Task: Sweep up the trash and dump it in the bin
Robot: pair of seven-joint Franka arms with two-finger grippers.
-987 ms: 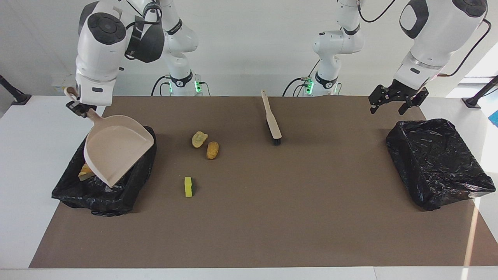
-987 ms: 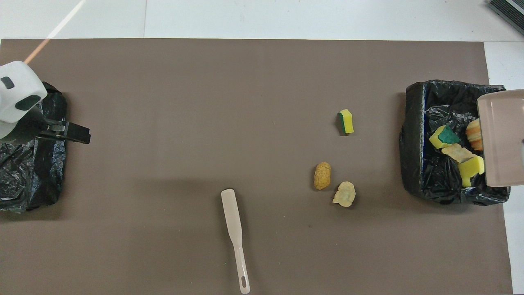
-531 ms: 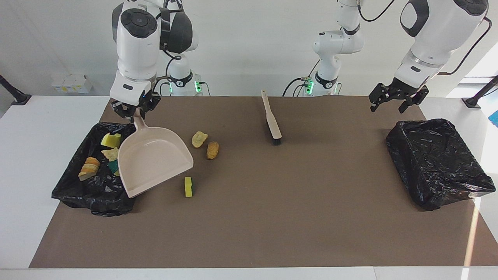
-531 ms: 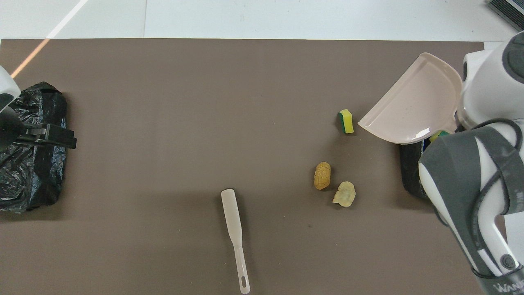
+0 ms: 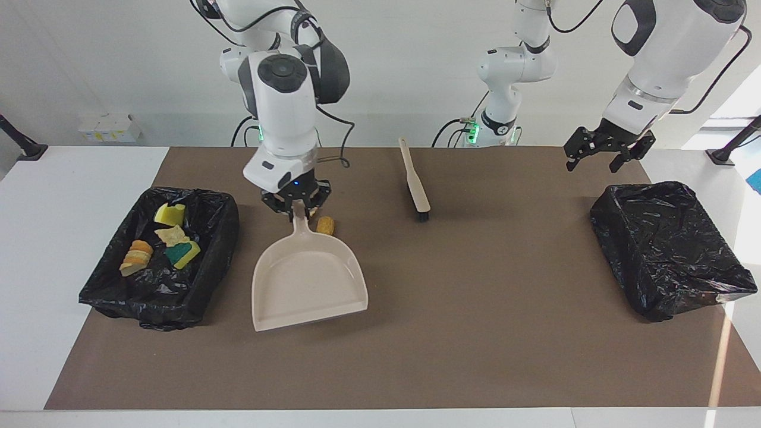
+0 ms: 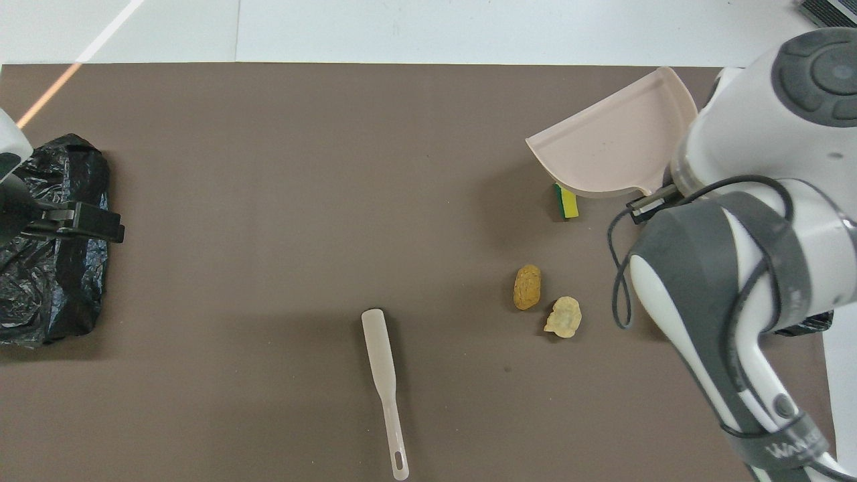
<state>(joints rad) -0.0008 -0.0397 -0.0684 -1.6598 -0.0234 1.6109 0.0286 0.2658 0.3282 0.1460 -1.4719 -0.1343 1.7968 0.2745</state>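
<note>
My right gripper (image 5: pixel 295 209) is shut on the handle of the beige dustpan (image 5: pixel 306 279), which hangs tilted well above the mat; it also shows in the overhead view (image 6: pixel 612 144). The pan is over the yellow, green-backed sponge (image 6: pixel 568 203), which is hidden in the facing view. An orange-brown oval lump (image 5: pixel 325 224) and a pale tan lump (image 6: pixel 564 316) lie on the mat beside the gripper. Several trash pieces, among them a yellow sponge chunk (image 5: pixel 169 214), lie in the black-lined bin (image 5: pixel 208 205) at the right arm's end. My left gripper (image 5: pixel 600 159) is open and empty.
A beige brush (image 5: pixel 416 184) lies on the mat near the robots, also seen in the overhead view (image 6: pixel 385 375). An empty black-lined bin (image 5: pixel 672 249) stands at the left arm's end, below the waiting left gripper (image 6: pixel 100 224). The right arm hides most of the filled bin in the overhead view.
The right arm has swung the dustpan from over the filled bin out over the mat, now above the yellow sponge. The trash stays in the bin. The left arm has barely moved.
</note>
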